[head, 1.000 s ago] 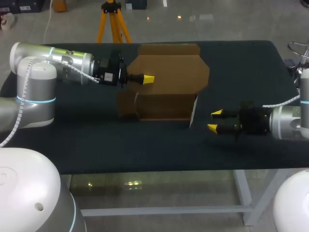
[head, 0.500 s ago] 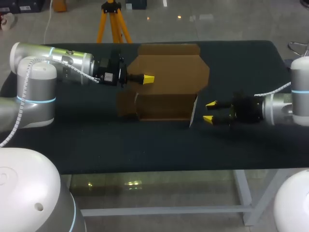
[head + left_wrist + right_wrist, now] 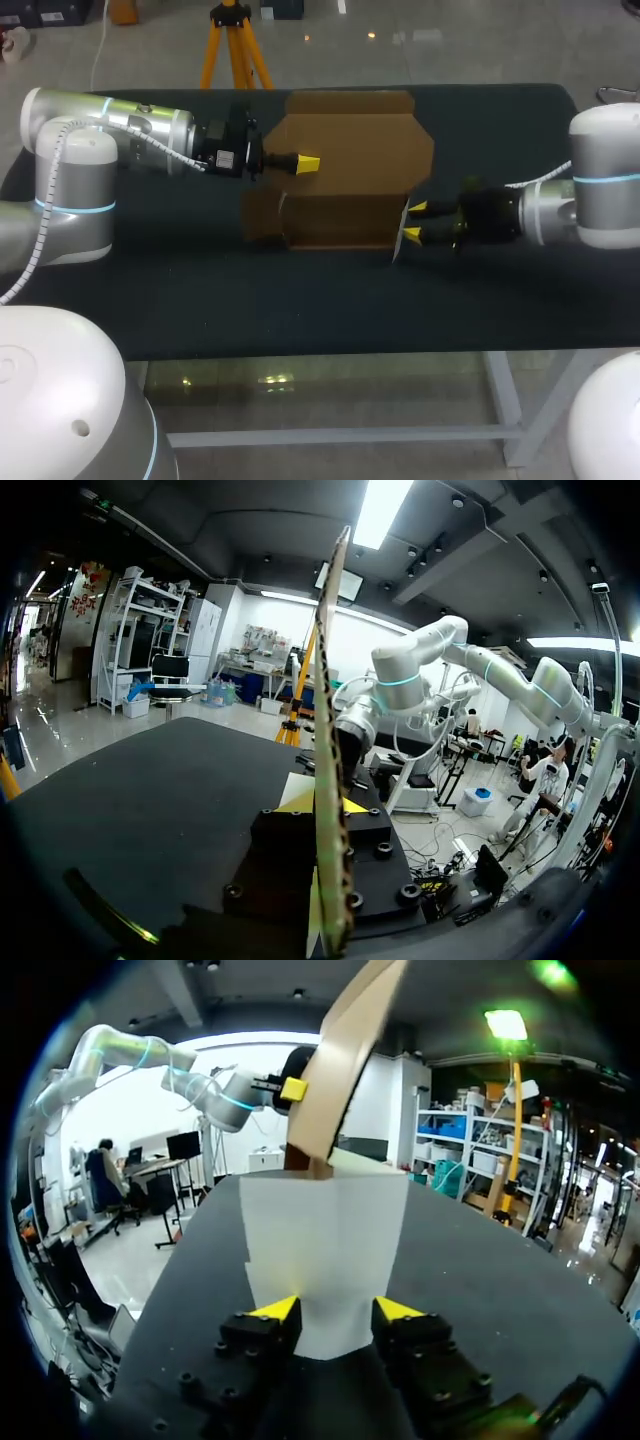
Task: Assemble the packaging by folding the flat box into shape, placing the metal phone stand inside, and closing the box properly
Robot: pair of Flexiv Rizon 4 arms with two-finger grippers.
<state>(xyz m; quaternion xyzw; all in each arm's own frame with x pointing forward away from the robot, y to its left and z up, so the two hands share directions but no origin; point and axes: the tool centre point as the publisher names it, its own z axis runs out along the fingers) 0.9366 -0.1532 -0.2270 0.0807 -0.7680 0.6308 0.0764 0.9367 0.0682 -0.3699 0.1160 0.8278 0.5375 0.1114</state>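
A brown cardboard box (image 3: 340, 218) stands half folded at the table's middle, its tall back panel (image 3: 355, 140) upright. My left gripper (image 3: 308, 163) is shut on that panel's left edge; in the left wrist view the panel (image 3: 330, 710) runs edge-on between the fingers of the left gripper (image 3: 325, 802). My right gripper (image 3: 412, 221) is at the box's right end, open, with the white side flap (image 3: 401, 240) reaching between its tips. From the right wrist, the flap (image 3: 325, 1230) lies ahead of the right gripper (image 3: 337, 1310), its near end between the fingers. No phone stand shows.
The box rests on a dark tabletop (image 3: 200, 290). The table's front edge (image 3: 320, 352) runs below both arms. My left arm crosses the table's left part and my right arm its right part.
My right gripper has moved left across the table to the box's white side flap, and its fingers have narrowed a little. The left arm and the box have stayed still.
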